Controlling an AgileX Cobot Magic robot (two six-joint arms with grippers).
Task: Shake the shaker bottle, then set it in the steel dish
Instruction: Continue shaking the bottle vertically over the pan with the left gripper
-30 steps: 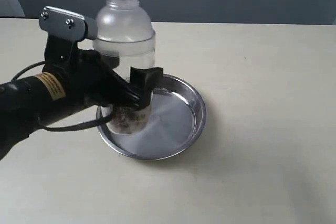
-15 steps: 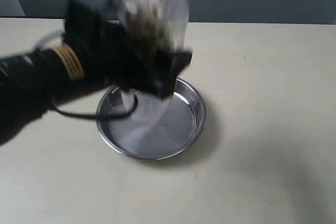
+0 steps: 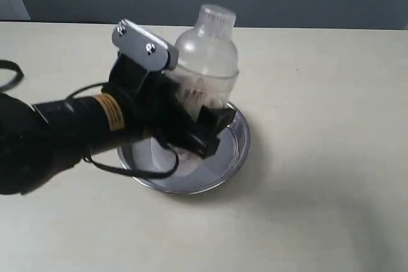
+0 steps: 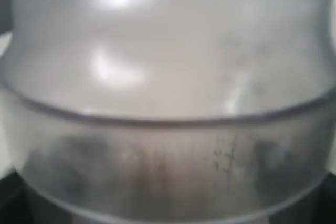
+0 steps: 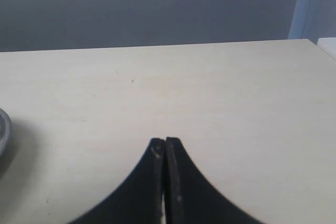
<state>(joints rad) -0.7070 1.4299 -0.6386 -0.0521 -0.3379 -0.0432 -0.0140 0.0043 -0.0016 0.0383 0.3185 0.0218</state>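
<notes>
The clear shaker bottle (image 3: 207,62) is tilted, its small cap leaning up and to the right, held in the air over the steel dish (image 3: 234,151). My left gripper (image 3: 194,119) is shut on the bottle's lower body, its black fingers on either side. In the left wrist view the bottle (image 4: 168,93) fills the whole picture, with blurred brown pellets low in it. My right gripper (image 5: 165,141) is shut on nothing above bare table; the dish's rim (image 5: 3,129) shows at that view's edge.
The pale table (image 3: 319,157) spreads around the dish. A dark wall runs behind its far edge. My left arm's black cable (image 3: 127,169) hangs over the dish's left side.
The bottle swung up and right in a blur, then came down lower, now tilted instead of upright. The left arm moved with it. The dish stayed put.
</notes>
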